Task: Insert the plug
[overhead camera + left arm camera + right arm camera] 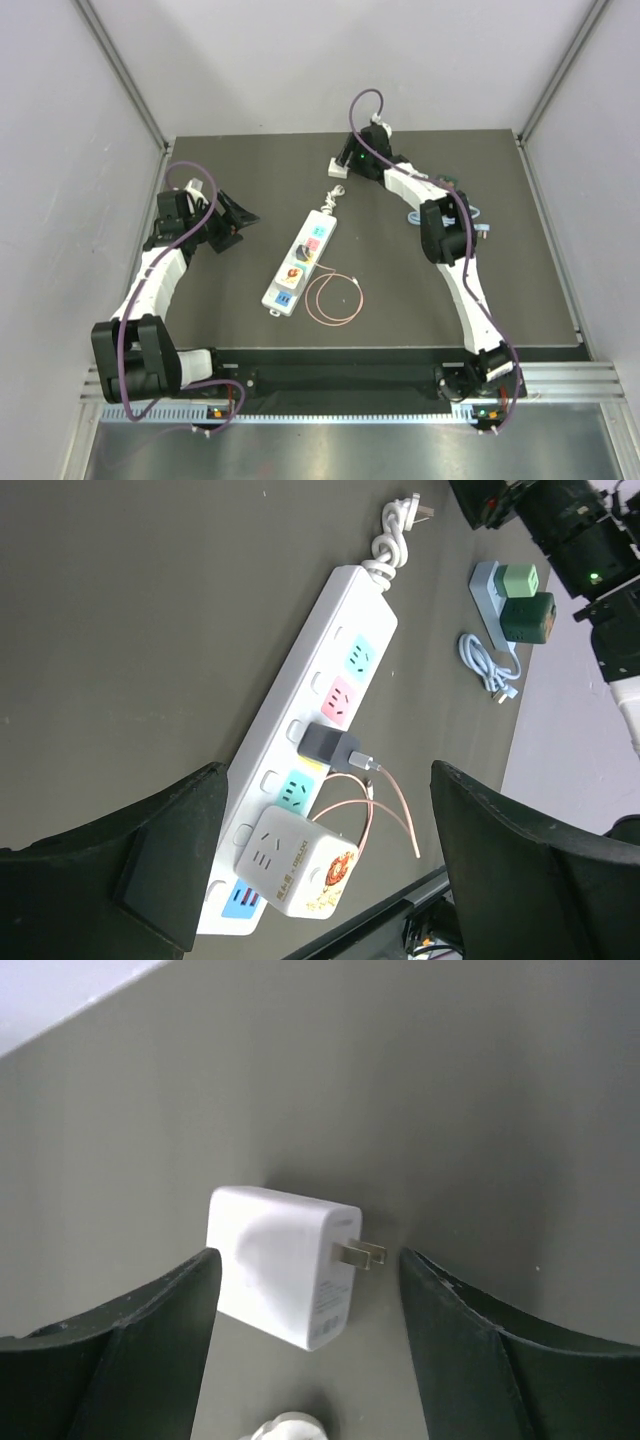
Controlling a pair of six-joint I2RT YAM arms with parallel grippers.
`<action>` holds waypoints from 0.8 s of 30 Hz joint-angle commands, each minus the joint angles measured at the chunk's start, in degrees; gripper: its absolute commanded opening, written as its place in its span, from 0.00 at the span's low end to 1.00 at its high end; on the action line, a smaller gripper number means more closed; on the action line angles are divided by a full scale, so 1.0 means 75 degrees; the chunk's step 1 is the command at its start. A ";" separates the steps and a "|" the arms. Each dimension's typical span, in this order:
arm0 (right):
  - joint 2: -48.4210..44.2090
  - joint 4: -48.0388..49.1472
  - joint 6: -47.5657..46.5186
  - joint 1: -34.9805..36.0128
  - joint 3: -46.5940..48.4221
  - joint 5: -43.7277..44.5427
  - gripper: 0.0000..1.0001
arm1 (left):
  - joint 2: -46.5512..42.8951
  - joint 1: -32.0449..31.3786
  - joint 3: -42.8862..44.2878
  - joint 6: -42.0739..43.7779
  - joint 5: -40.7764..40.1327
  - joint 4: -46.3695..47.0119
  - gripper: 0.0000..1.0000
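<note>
Plug (285,1265) is lying on its side on bench (480,1110), just past the cord end of strip (300,258), w/ prongs showing. R fingers (480,1350) are hovering spread apart, flanking plug. L fingers (150,870) are also sitting apart, well left of strip.

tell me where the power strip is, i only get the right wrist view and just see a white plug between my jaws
Observer: The power strip lies mid-table, nearer the arm bases than your white plug.
Operator: any sockets free
Observer: Yes. In the left wrist view the mint socket and pink socket by the cord end are empty; a dark adapter fills the next.
Operator: left arm in the way
Observer: No, the left gripper sits off to the strip's left, jaws open, holding nothing.
</note>
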 commanded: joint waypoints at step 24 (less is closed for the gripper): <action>-0.1458 -0.0024 -0.0999 -0.0310 -0.2008 0.0262 0.36 | 0.0199 -0.0699 0.0480 0.0129 -0.0715 0.0436 0.85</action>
